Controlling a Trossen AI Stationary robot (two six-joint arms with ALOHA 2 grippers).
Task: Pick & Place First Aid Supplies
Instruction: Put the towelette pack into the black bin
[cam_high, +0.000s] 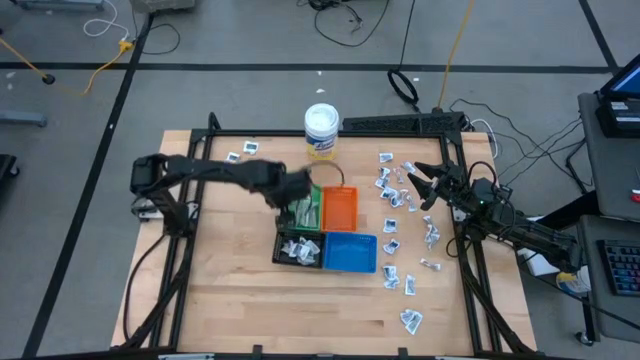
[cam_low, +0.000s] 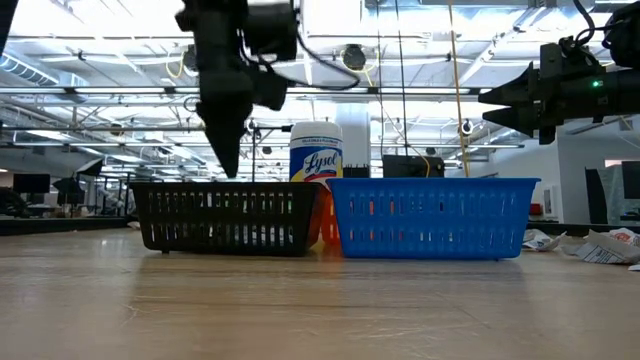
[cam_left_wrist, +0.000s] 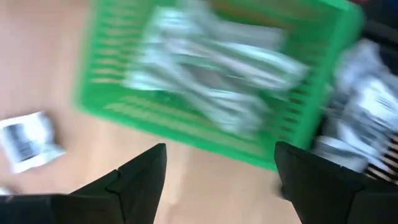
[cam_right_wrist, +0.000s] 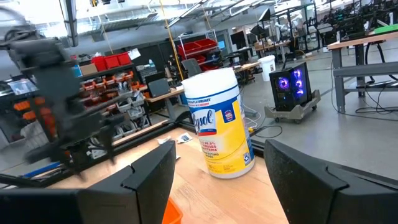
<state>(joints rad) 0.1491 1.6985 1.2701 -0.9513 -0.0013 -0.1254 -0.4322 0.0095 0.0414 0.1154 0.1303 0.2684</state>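
Four trays stand together mid-table: green (cam_high: 304, 210), orange (cam_high: 339, 207), black (cam_high: 298, 248) and blue (cam_high: 350, 253). White-grey packets lie in the green tray (cam_left_wrist: 211, 81) and in the black tray (cam_left_wrist: 364, 118). More first aid supplies lie scattered on the table's right side (cam_high: 397, 198), and a few near the far left (cam_high: 240, 152). My left gripper (cam_high: 293, 196) hangs open over the green tray's left rim, pointing down, with nothing between its fingers (cam_left_wrist: 140, 177). My right gripper (cam_high: 420, 185) waits open at the right edge, held level above the table.
A white-lidded, yellow-labelled tub (cam_high: 321, 130) stands behind the trays. One loose packet (cam_left_wrist: 25, 140) lies on the wood left of the green tray. Bare wood stretches along the near side (cam_high: 250, 310). A dark frame (cam_high: 400, 124) runs along the far edge.
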